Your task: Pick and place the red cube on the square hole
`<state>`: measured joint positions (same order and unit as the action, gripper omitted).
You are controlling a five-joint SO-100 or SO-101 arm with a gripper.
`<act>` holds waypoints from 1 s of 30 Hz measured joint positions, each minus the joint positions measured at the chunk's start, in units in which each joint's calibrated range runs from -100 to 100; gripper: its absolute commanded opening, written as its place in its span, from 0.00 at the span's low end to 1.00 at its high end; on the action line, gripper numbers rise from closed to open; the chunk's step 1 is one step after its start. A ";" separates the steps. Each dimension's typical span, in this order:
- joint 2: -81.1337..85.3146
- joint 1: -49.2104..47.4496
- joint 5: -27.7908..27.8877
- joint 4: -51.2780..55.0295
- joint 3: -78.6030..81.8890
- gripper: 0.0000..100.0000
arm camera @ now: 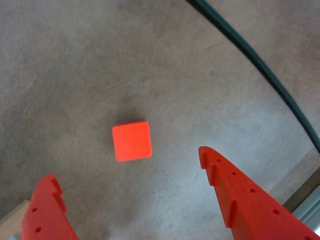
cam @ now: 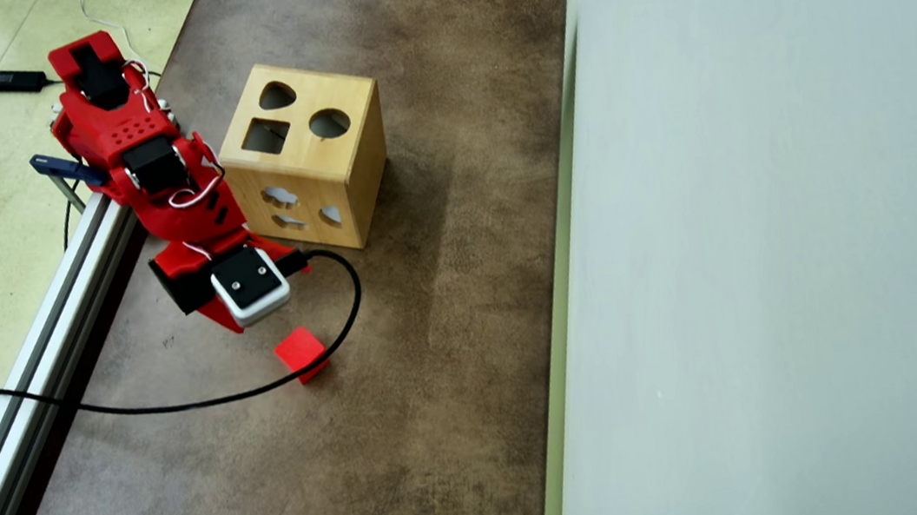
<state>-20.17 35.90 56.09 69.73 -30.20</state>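
My pincer (arm camera: 127, 165) is spread wide and grasps nothing: in the wrist view its 2 red fingers (arm camera: 240, 192) rise from the bottom edge, 1 at the left and 1 at the right. The red cube (arm camera: 132, 141) lies on the brown table (arm camera: 75, 65) between them and a little beyond their tips, touching neither. A black cable (arm camera: 260, 62) curves across the upper right corner of that view.

In the overhead view the red cube (cam: 300, 353) sits just below my wrist camera housing (cam: 250, 286), with the cable (cam: 205, 401) looping close around it. The square hole (cam: 265, 136) is in the top face of the wooden box (cam: 353, 179), which stands well apart from the cube, beside my arm (cam: 139, 148).
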 measured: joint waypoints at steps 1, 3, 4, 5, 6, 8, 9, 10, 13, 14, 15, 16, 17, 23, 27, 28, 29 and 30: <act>0.00 -0.07 0.05 -0.16 0.00 0.42; -1.10 -0.07 0.15 -0.24 -0.09 0.42; -1.61 -0.07 0.15 -0.24 0.00 0.42; -1.95 -0.07 0.15 -0.24 0.00 0.42; -1.95 -0.07 0.15 -0.24 0.00 0.42; -1.95 -0.07 0.15 -0.24 0.00 0.42; -1.95 -0.07 0.15 -0.24 0.00 0.43; -1.95 -0.07 0.15 -0.24 0.00 0.44; -1.95 -0.07 0.15 -0.24 0.00 0.49; -1.95 -0.07 0.15 -0.24 0.00 0.50; -1.95 -0.07 0.15 -0.24 0.00 0.50; -1.95 -0.07 0.15 -0.24 0.00 0.50; -1.95 -0.07 0.15 -0.24 0.00 0.50; -5.51 -0.07 0.15 -0.40 0.00 0.50; -8.81 -0.07 0.15 -0.40 0.00 0.50; -9.83 -0.07 0.15 -0.40 0.00 0.50; -10.85 -0.07 0.15 -0.40 0.00 0.50; -11.53 -0.07 0.15 -0.40 0.00 0.50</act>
<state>-31.69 35.82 56.24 69.33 -30.20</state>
